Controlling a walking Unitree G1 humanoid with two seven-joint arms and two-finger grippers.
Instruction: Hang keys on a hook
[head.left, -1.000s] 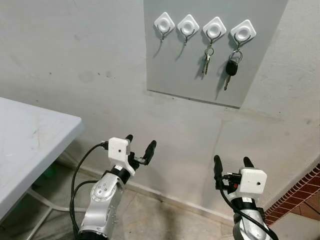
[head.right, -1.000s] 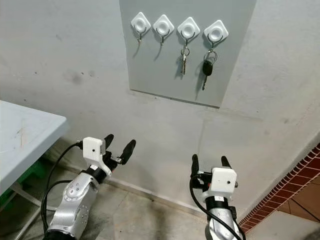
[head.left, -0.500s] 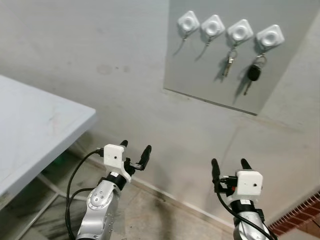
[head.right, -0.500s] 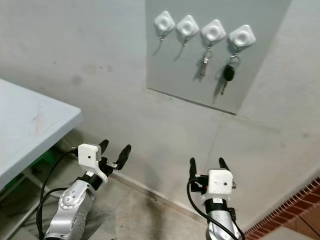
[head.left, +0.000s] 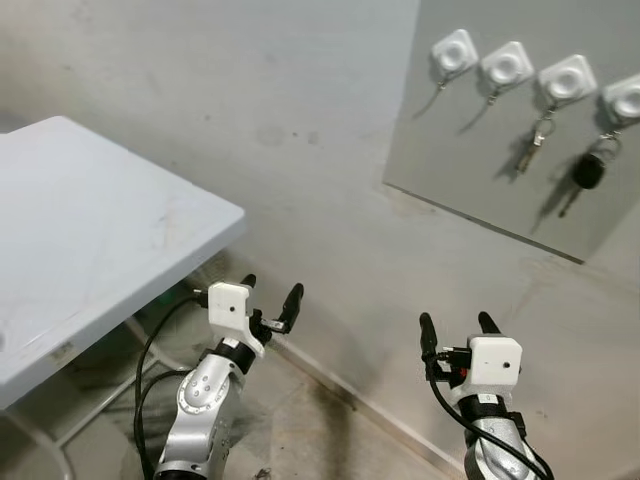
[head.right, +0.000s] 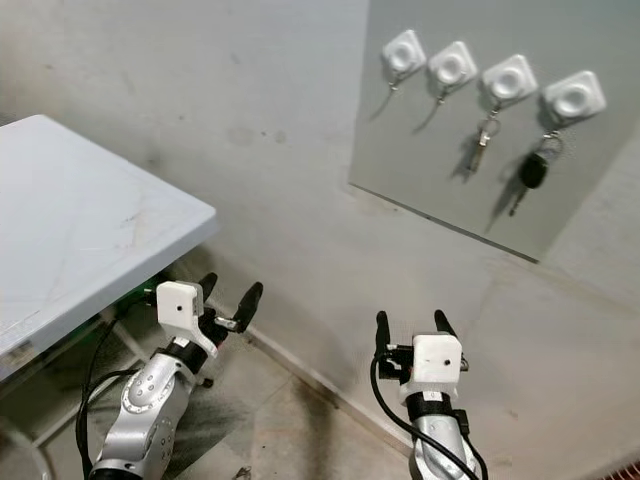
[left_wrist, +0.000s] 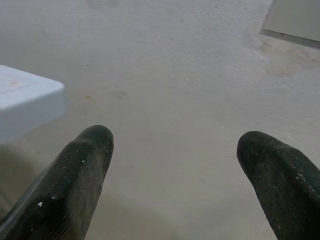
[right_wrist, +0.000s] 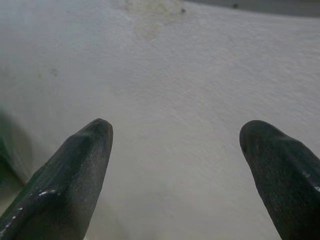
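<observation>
Grippers, two, both raised low before a grey plaster wall. Left gripper: fingers spread wide, nothing held, pointed at the wall near the corner of a white table; left wrist view shows its two black fingertips apart, with the table corner to one side and bare wall between. Right gripper: fingers likewise parted and empty, aimed at the wall below a grey panel; right wrist view shows its fingertips apart against plain wall. Panel, mounted on the wall high and to the robot's right, carrying four white diamond-shaped hooks in a row. First hook and second hook: bare. Third hook: a small metal key hanging from it. Fourth hook: a black-headed car key hanging from it. Both keys well apart from either gripper.
</observation>
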